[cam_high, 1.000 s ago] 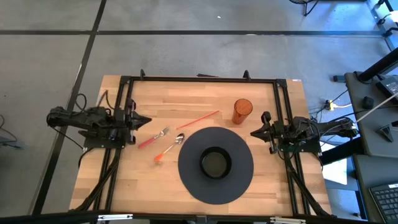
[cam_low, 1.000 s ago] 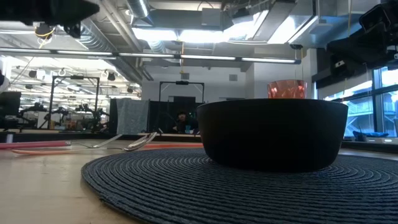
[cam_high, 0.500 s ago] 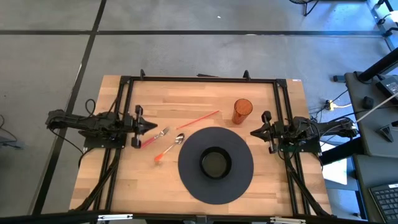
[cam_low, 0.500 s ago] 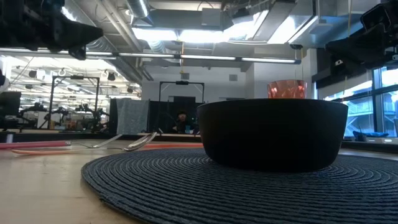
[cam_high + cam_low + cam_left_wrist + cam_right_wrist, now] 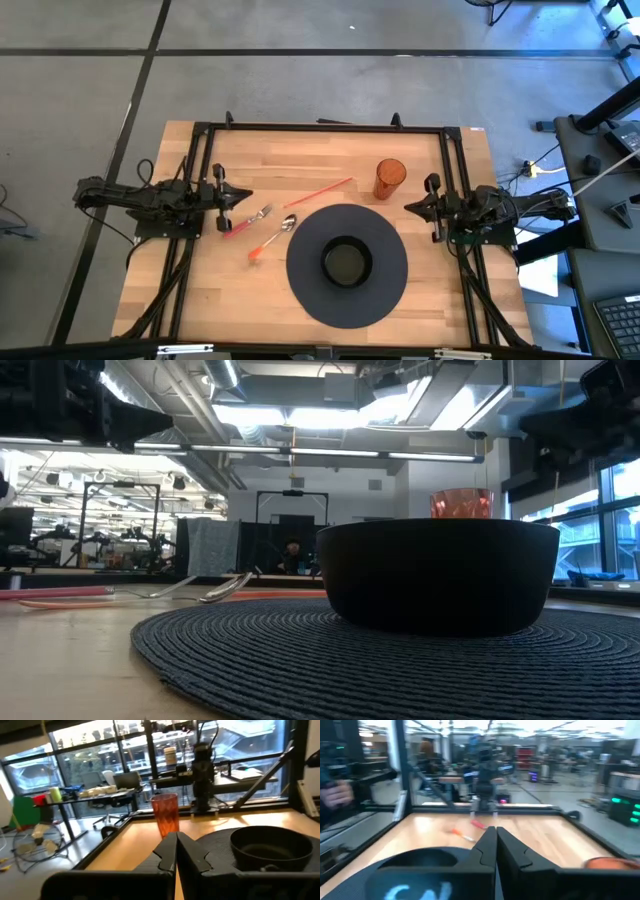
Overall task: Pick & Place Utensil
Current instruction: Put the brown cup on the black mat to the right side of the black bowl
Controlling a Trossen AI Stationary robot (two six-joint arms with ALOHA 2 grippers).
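Note:
A fork with a red handle [image 5: 247,220] and a spoon with an orange handle [image 5: 271,238] lie flat on the wooden table, left of a round dark placemat [image 5: 300,285]. A black bowl [image 5: 346,262] stands on the placemat. My left gripper [image 5: 245,197] is shut and hovers just left of the fork's tines, above the table. In the left wrist view its shut fingers [image 5: 176,847] point toward the orange cup [image 5: 165,814] and the bowl [image 5: 270,849]. My right gripper [image 5: 407,208] is shut and waits at the table's right side, beside the placemat.
An orange cup [image 5: 389,178] stands upright near the far right of the table. A thin red stick [image 5: 318,192] lies between it and the fork. A black frame [image 5: 320,127] runs along the table's edges. Bare wood shows at the far left [image 5: 280,155].
My left gripper has come down from high above the table's left side and now hangs lower, close to the fork's tines. It stays shut. The utensils, bowl and cup have kept still.

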